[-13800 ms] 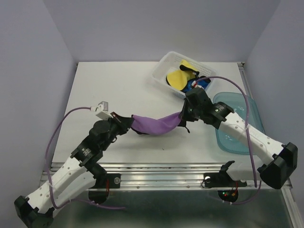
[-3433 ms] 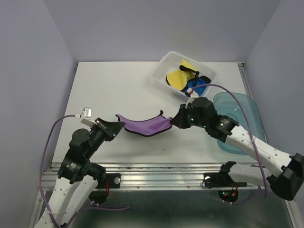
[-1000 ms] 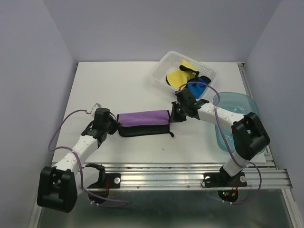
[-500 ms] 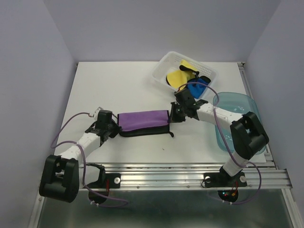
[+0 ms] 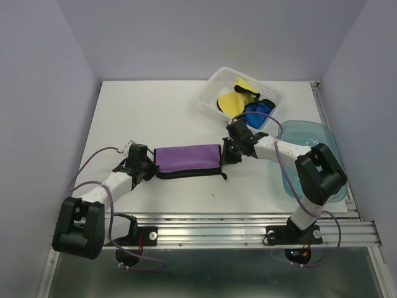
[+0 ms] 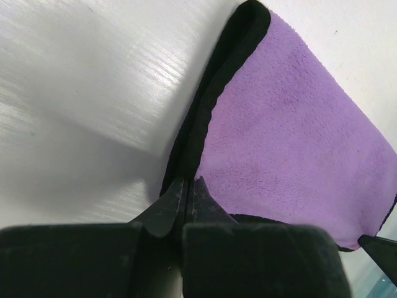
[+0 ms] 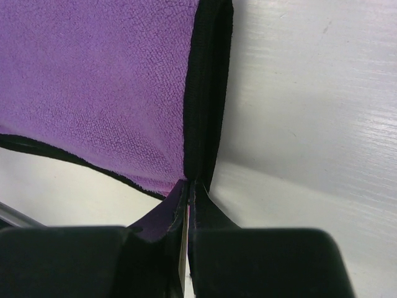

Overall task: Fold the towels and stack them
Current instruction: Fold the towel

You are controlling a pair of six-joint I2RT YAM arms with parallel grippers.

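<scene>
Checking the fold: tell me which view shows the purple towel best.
Top external: the whole purple towel lies folded flat on the table. Left wrist shows most of it, right wrist only the end in the right fingers.

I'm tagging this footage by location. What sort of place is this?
Probably a robot lab test cell: a white table boxed in by plain walls, a left arm and a right arm bolted to a metal rail, a purple towel between them.

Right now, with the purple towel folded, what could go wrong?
The left gripper and right gripper are shut on the ends of the purple towel; pulling away before opening could drag the fold open. Its lower layer shows along the near edge, so a stack may sit uneven.
</scene>
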